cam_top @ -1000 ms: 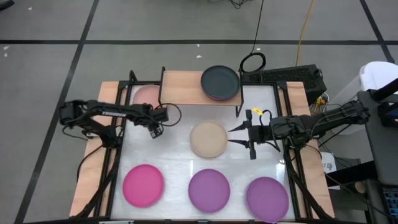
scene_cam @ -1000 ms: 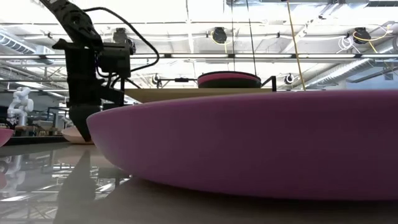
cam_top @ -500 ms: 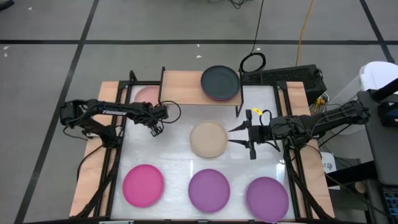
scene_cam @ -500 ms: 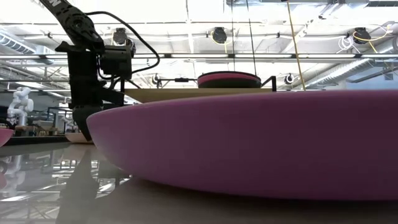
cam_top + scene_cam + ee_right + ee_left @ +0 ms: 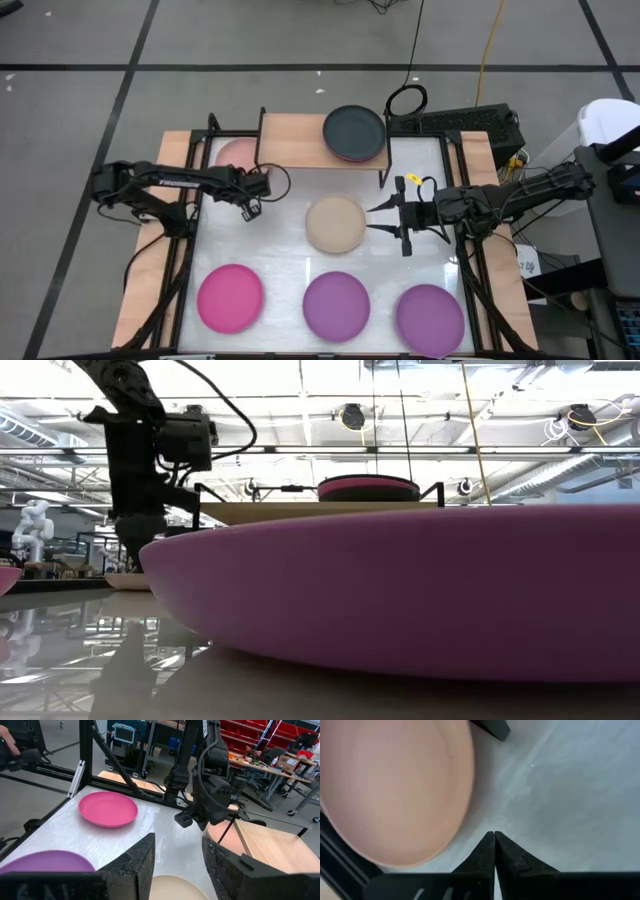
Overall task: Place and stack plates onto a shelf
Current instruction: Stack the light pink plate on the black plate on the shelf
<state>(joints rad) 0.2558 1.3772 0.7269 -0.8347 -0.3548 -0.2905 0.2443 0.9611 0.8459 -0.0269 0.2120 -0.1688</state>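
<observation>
The shelf point(image 5: 300, 140) stands at the table's far edge and carries a dark grey plate point(image 5: 354, 131) stacked on a pinkish one. A pale pink plate point(image 5: 234, 154) lies on the table, partly under the shelf's left end. A beige plate point(image 5: 335, 223) lies mid-table. A magenta plate point(image 5: 230, 297) and two purple plates point(image 5: 337, 305) point(image 5: 430, 318) line the near edge. My left gripper point(image 5: 494, 839) is shut on nothing, just beside the pale pink plate's point(image 5: 395, 785) near rim. My right gripper point(image 5: 384, 218) is held part open, high above the table.
One of the shelf's thin black legs point(image 5: 383, 178) stands close to my left gripper. A black device and cables point(image 5: 455, 125) sit behind the table's far right corner. Bare white table point(image 5: 280, 250) lies between the beige plate and the near row. In the low view a purple plate point(image 5: 400, 590) fills the foreground.
My left gripper has shut its fingers on nothing beside the pale pink plate and has risen a little. The plates and my right arm have kept still.
</observation>
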